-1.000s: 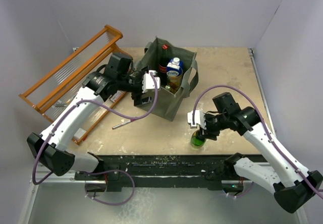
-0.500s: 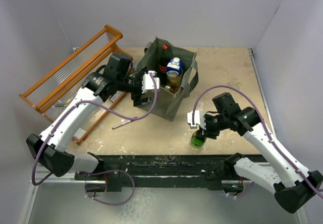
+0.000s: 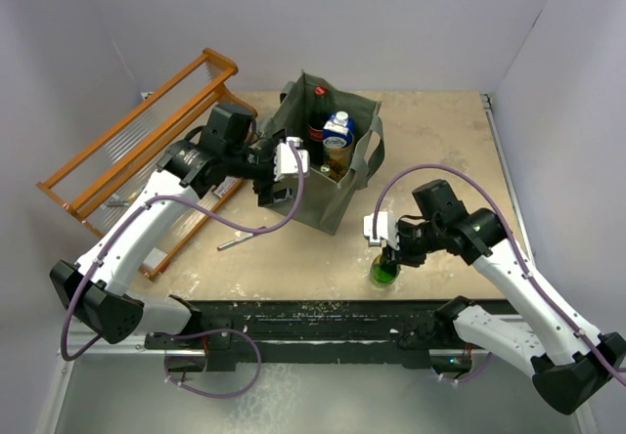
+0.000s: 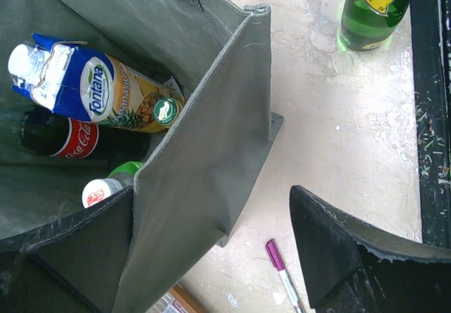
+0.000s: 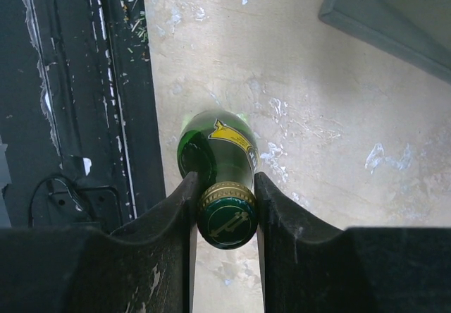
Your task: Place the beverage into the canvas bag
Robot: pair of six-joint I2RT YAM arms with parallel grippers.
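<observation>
The grey-green canvas bag (image 3: 328, 204) stands open at the table's middle back, and its wall fills the left wrist view (image 4: 204, 151). Inside it are a blue Fontana carton (image 4: 91, 80), a cola bottle (image 4: 63, 140) and a white-capped bottle (image 4: 106, 186). My left gripper (image 3: 284, 175) is open, with one finger inside the bag's near-left wall and the other outside it. A green glass bottle (image 3: 382, 271) stands upright near the table's front edge. My right gripper (image 5: 224, 182) is shut on its neck just under the cap.
An orange wooden rack (image 3: 127, 151) lies at the back left. A purple-capped pen (image 4: 282, 274) lies on the table in front of the bag's left corner. The black front rail (image 5: 70, 115) runs just beside the green bottle.
</observation>
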